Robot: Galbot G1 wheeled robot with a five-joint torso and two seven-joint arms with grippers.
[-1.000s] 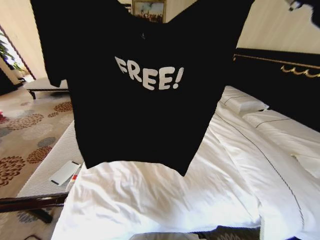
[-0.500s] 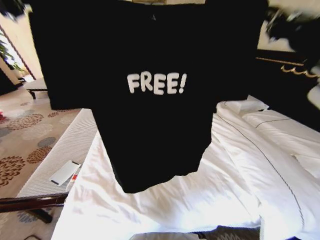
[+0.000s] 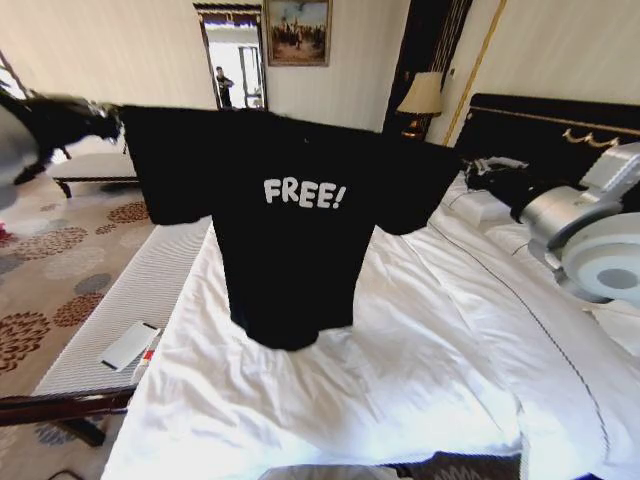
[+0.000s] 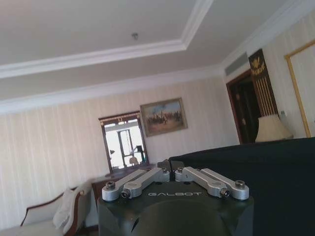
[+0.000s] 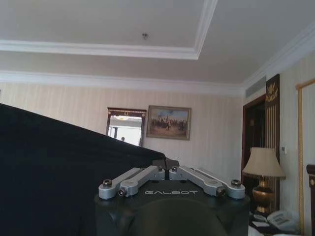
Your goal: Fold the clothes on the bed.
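Black soft cotton T-shirt [image 3: 290,240] hung stretched between your left gripper [image 3: 112,118] and right gripper [image 3: 478,172]; both pinched its shoulders above the white-duveted bed [image 3: 420,360].

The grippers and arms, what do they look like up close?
Each gripper, left and right, has a dark green-black body marked GALBOT in pale letters, with silver metal linkage bars fastened by dark screws. In the head view, the right arm shows silver and white rounded joint housings.

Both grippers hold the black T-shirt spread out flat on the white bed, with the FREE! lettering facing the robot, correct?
Not flat on the bed. In the head view the T-shirt hangs in the air above the bed, held at its sleeves by the left gripper and the right gripper. The lettering does face the robot.
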